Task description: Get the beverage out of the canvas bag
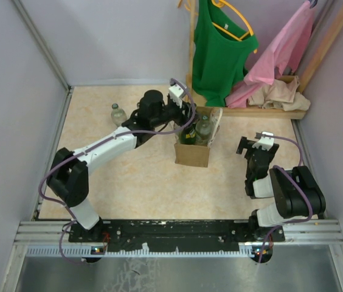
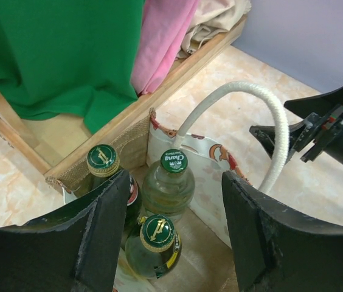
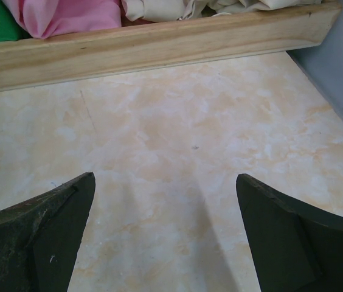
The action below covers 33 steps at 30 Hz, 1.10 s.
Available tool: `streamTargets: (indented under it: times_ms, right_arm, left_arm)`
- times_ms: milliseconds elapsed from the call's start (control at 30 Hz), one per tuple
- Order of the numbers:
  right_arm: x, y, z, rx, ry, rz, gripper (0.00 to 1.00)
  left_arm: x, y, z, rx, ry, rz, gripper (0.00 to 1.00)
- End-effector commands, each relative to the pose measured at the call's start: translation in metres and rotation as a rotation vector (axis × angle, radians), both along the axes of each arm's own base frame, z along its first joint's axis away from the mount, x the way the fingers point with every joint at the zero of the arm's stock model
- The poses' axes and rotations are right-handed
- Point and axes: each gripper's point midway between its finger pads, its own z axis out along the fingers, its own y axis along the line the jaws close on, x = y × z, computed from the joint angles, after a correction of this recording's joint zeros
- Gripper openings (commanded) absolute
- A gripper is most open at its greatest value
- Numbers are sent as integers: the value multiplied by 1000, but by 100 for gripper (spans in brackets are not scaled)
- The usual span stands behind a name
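Tan canvas bag [image 1: 192, 153] holds three green-capped bottles [image 2: 168, 184]; the left gripper [image 2: 174, 194] hovers above them, fingers [image 2: 98, 234] wide. The right gripper [image 3: 165, 198], also wide, holds nothing, well right.

Green shirt [image 1: 220, 55] hung on a yellow hanger [image 1: 245, 23] at the rear, with a pink garment [image 1: 281, 52] hanging beside it. Beige cloth [image 1: 278, 94] lay heaped behind a wooden rail [image 1: 263, 111] resting on the marbled tabletop [image 1: 129, 182].

The beige table [image 1: 147, 182] bears the canvas bag [image 1: 191, 155]; a lone bottle [image 1: 118, 114]; a wooden frame [image 1: 263, 111].
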Motion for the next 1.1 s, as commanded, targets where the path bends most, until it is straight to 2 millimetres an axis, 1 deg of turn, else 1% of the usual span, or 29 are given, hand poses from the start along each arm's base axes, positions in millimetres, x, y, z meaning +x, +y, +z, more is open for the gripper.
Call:
streamTargets:
  times_ms: [0, 200, 567, 800, 1000, 1033, 1067]
  right_arm:
    - [8, 0, 24, 9, -83, -5, 99]
    - [8, 0, 23, 9, -82, -5, 99]
    - [8, 0, 23, 9, -82, -4, 99]
    - [8, 0, 24, 9, -83, -5, 99]
    - [8, 0, 23, 8, -82, -5, 99]
    - [8, 0, 23, 9, -82, -5, 99]
    - [8, 0, 23, 9, -83, -5, 99]
  left_arm:
    - [6, -1, -13, 20, -4, 29, 68]
    - [8, 2, -41, 41, 29, 55, 69]
    - [3, 1, -65, 38, 59, 47, 69]
    - [8, 1, -81, 40, 58, 61, 69]
    - [15, -2, -91, 41, 57, 73, 63]
    - [16, -3, -93, 42, 58, 75, 61]
    - [17, -3, -95, 42, 57, 78, 58]
